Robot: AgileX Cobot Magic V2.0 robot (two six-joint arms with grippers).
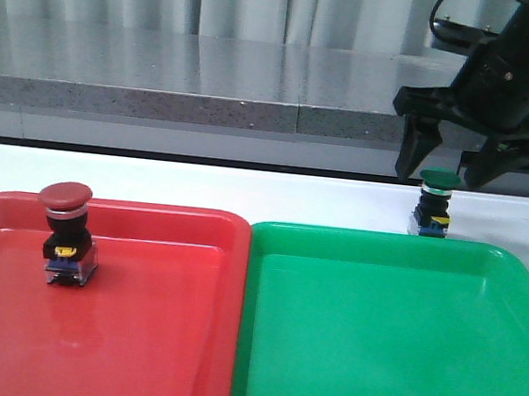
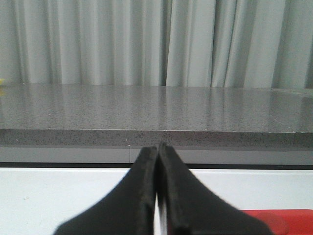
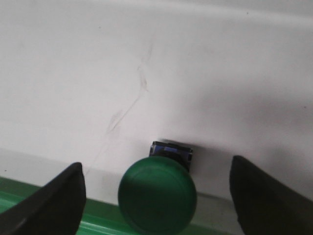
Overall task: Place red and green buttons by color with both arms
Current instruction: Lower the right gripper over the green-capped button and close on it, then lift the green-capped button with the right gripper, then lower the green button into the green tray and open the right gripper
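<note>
The red button [image 1: 65,234] stands upright inside the red tray [image 1: 136,336], near its far left. The green button [image 1: 436,203] stands upright on the white table just behind the green tray [image 1: 391,344]. My right gripper [image 1: 440,177] is open, its fingers [image 1: 410,149] straddling the green cap from above without touching it. In the right wrist view the green button [image 3: 157,193] sits midway between the open fingertips [image 3: 63,196]. My left gripper [image 2: 158,149] is shut and empty, and is out of the front view.
A grey stone ledge [image 1: 183,76] and curtains run along the back of the white table [image 1: 246,191]. The two trays sit side by side, touching. A corner of the red tray [image 2: 288,218] shows in the left wrist view.
</note>
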